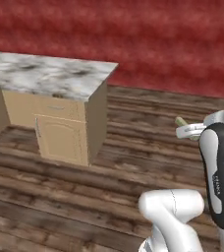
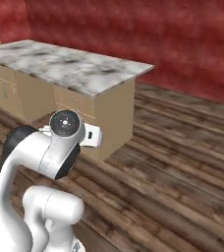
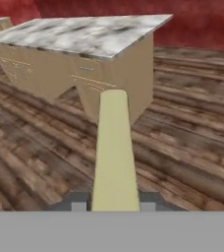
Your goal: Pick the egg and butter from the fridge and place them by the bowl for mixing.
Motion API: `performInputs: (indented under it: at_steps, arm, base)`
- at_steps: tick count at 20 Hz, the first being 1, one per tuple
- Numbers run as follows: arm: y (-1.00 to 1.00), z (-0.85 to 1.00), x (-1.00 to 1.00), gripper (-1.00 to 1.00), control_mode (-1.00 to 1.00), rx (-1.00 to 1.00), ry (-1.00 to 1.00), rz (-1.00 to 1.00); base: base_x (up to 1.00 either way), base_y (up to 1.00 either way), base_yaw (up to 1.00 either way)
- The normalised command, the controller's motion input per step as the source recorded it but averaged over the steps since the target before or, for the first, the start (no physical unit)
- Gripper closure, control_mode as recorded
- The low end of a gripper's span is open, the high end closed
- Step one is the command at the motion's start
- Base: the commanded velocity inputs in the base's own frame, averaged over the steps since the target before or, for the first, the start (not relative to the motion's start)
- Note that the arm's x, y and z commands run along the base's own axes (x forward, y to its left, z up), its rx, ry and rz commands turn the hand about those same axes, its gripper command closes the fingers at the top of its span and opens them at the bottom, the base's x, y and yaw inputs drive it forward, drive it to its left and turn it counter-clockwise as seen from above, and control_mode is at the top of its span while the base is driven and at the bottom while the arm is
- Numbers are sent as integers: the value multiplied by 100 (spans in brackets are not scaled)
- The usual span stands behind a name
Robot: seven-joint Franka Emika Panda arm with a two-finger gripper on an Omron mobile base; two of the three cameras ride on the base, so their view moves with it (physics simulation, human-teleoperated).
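Robot's tool carries one butter stick across a kitchen floor.

The dark two-finger tool (image 3: 113, 205) is clenched on a single pale yellow elongated butter stick (image 3: 114, 152), which juts forward in the hand view and shows at the arm's tip in the left base view (image 1: 181, 121). Beyond lies bare dark wooden plank floor (image 1: 133, 147), then one marble-topped tan wooden bench (image 1: 50, 74) with a drawer and door, before a red wall (image 2: 148, 34).

Marble-topped tan cabinet (image 1: 60, 113) on wooden floor (image 1: 109, 197), red wall (image 1: 158, 39) behind.
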Motion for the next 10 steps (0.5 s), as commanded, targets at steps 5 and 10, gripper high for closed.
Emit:
performInputs:
  at_steps: [5,10]
  arm:
    - [0,0,0,100,100,0,0,0]
    - [0,0,0,100,100,0,0,0]
  base:
    - [54,0,63]
    - [80,0,41]
